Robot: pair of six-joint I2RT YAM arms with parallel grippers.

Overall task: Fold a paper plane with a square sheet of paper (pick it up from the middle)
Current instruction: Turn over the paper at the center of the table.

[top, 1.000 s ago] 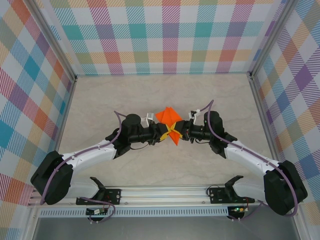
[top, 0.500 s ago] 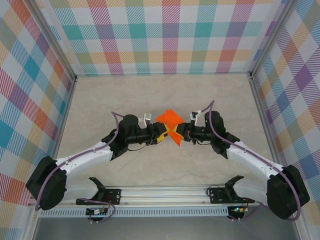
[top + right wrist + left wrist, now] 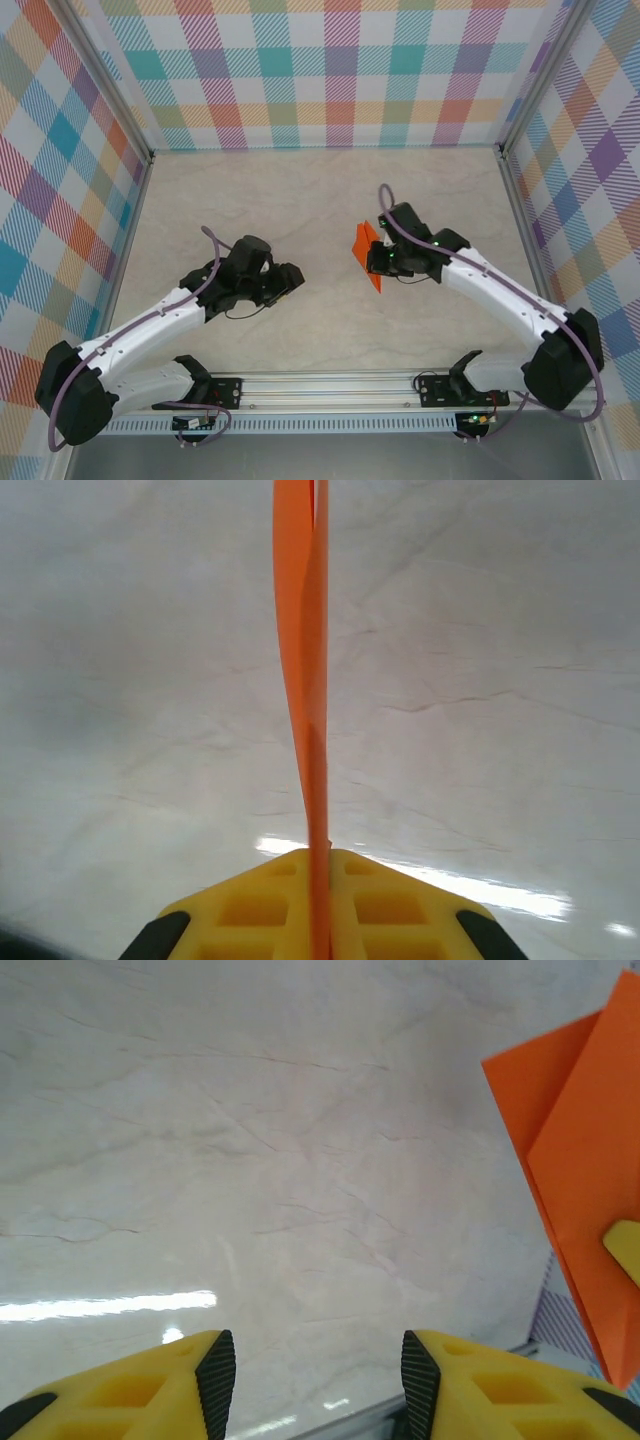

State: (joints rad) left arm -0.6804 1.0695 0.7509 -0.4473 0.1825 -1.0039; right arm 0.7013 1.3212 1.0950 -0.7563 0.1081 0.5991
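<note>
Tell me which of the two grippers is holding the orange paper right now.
The right gripper: its jaws are shut on the folded orange paper. The left gripper stands open with nothing between its fingers, apart from the paper.

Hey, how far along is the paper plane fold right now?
Done: the orange paper is already folded into a flat, pointed, layered piece. In hand: the right gripper is shut on it, holding it on edge over the table. The left gripper is open, empty and apart from it. Left: probably the release or set-down. I can't tell whether more folds are needed.
</note>
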